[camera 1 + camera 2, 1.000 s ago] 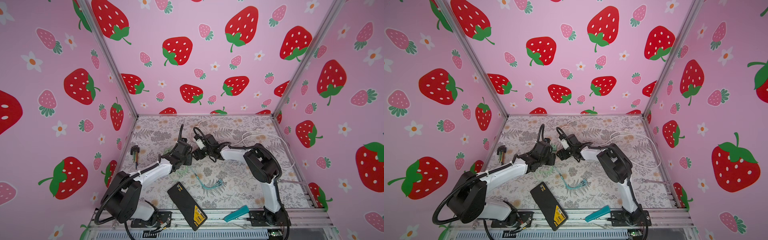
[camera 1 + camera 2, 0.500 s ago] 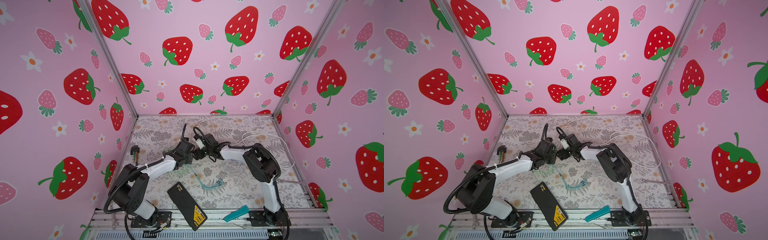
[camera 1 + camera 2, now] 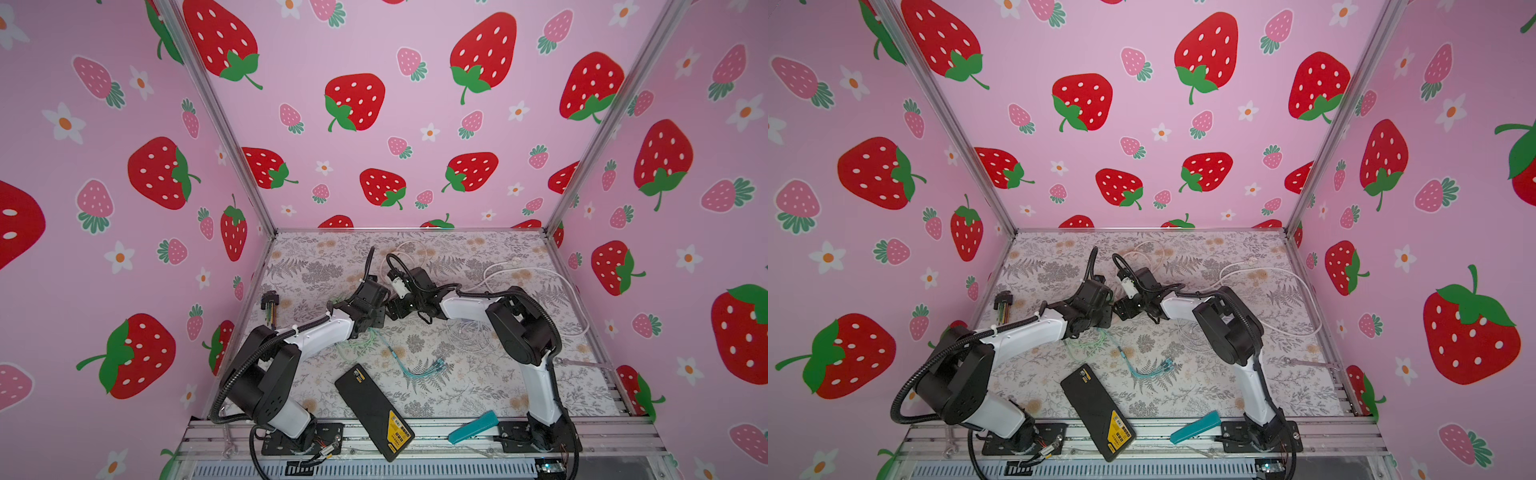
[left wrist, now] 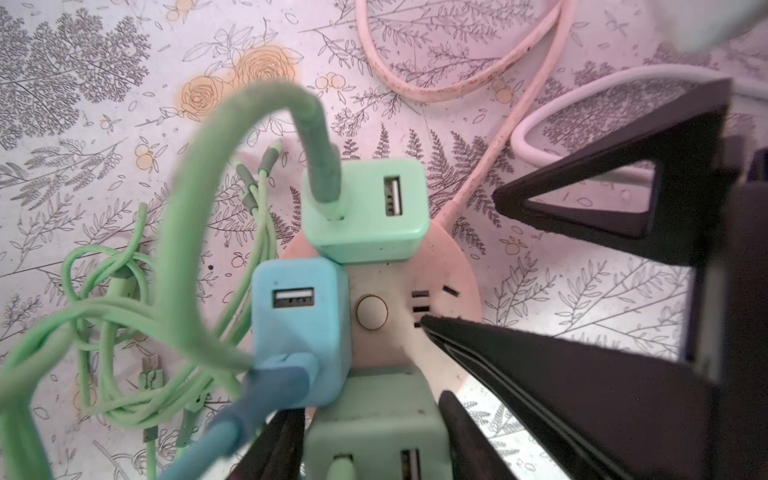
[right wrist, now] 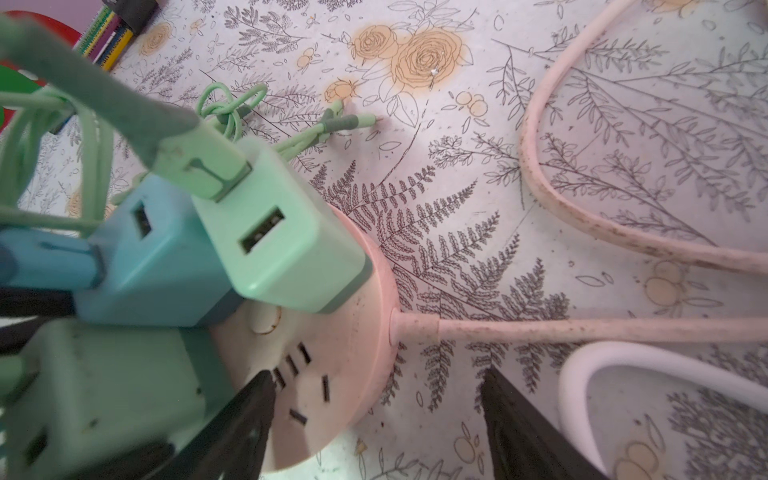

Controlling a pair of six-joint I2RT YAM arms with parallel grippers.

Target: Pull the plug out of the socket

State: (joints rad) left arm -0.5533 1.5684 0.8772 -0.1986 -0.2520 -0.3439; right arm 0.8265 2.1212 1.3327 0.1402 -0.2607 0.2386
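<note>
Left wrist view: left claw point(image 4: 370, 409) appears clamped on the nearest green plug point(image 4: 374, 440), upright on the pink socket point(image 4: 440, 266) on the table point(image 4: 124, 124), with the open right claw point(image 5: 378, 376) astride the socket rim, at 3 o'clock from the left claw in both top views, so the pull axis runs vertically upward.

The left arm point(image 3: 320, 332) and right arm point(image 3: 467, 305) reach low and meet at the centre, left gripper point(image 4: 370, 403) jaws drawn in, right gripper point(image 5: 378, 376) jaws apart.
</note>
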